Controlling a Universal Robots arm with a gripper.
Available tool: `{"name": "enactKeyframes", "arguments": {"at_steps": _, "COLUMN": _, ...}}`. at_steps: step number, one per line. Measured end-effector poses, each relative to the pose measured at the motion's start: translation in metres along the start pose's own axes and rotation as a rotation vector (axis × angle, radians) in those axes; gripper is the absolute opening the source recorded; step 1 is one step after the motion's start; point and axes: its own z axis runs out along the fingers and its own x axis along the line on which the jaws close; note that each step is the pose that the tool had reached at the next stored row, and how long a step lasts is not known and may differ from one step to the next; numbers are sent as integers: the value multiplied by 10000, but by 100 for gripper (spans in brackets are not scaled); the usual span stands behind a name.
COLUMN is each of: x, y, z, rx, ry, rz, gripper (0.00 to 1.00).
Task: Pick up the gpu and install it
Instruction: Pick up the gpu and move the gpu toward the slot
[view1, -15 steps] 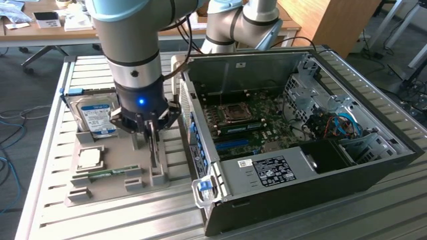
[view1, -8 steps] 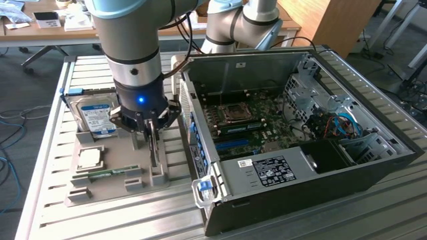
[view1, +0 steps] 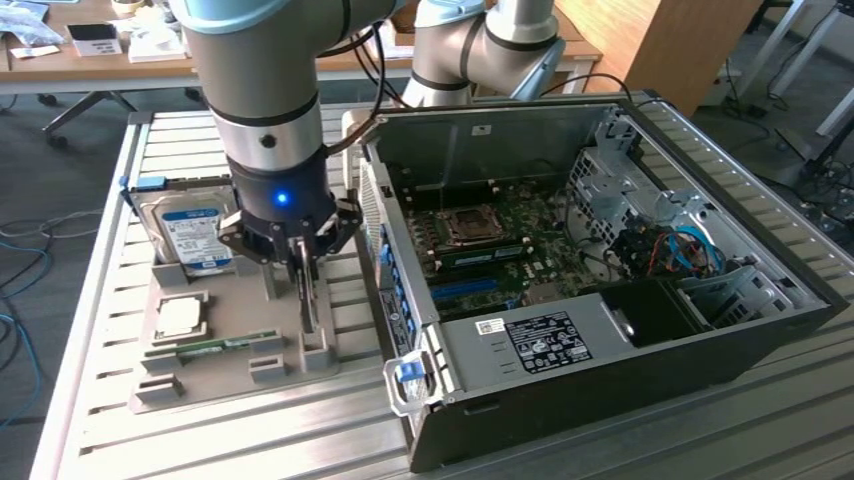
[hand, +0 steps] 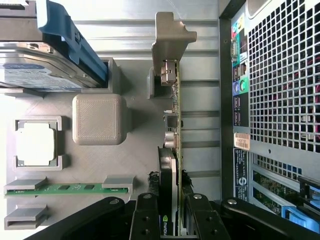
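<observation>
The gpu (hand: 173, 125) hangs on edge just above a slot of the grey holder tray (hand: 100, 165), its silver bracket (hand: 170, 37) at the far end from my gripper. In the exterior view the gpu (view1: 310, 300) is a thin dark card upright above the tray (view1: 214, 385), just beside the open computer case (view1: 601, 250). My gripper (hand: 171, 200) straddles the card's cooler end, one finger pressed on each face, shut on it. Seen from outside, the gripper (view1: 304, 255) reaches straight down onto the card's top edge.
The tray carries a hard drive (view1: 187, 235) with a blue-white label, a processor (view1: 180, 317) and a green memory stick (view1: 227, 345). The case wall (hand: 280, 75) stands close beside the card. The motherboard (view1: 494, 240) lies exposed inside the case.
</observation>
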Motion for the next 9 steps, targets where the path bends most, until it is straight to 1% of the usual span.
{"name": "enactKeyframes", "arguments": {"at_steps": 3, "x": -2, "y": 3, "z": -43, "rx": -1, "ry": -2, "rz": 0, "gripper": 27}}
{"name": "enactKeyframes", "arguments": {"at_steps": 9, "x": -6, "y": 11, "z": -167, "rx": -1, "ry": -2, "rz": 0, "gripper": 27}}
